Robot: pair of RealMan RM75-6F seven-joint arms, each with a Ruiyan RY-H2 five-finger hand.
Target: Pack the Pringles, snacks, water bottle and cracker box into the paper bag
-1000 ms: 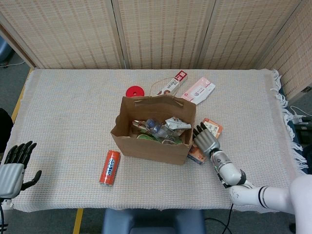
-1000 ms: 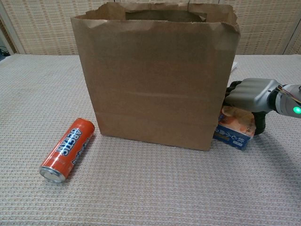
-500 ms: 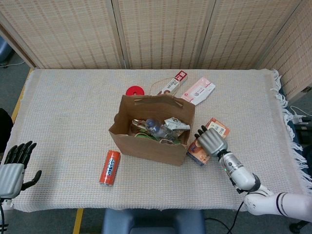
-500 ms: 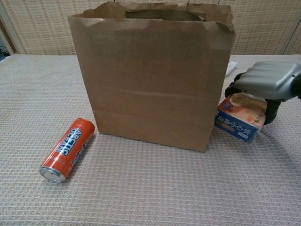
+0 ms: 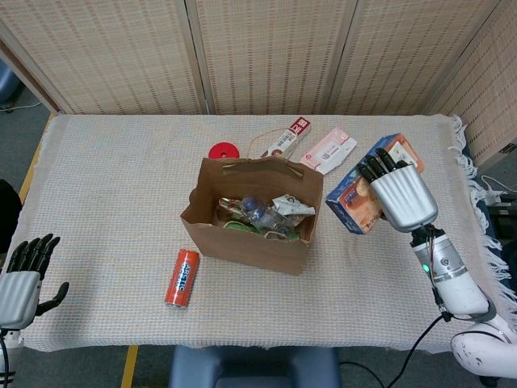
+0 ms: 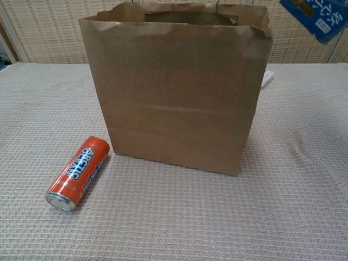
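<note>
An open brown paper bag stands mid-table with a water bottle and snack packets inside. My right hand grips the orange and blue cracker box in the air, to the right of the bag and above its rim. Only a blue corner of the cracker box shows in the chest view, at the top right. An orange drink can lies on its side left of the bag. My left hand hangs open at the table's left front corner.
Behind the bag lie a red round lid, a red and white box and a pink and white packet. A woven cloth covers the table. Folding screens close off the back.
My right hand has lifted the cracker box off the table beside the bag, up and to the right. The bag shifted slightly. The left hand has stayed still.
</note>
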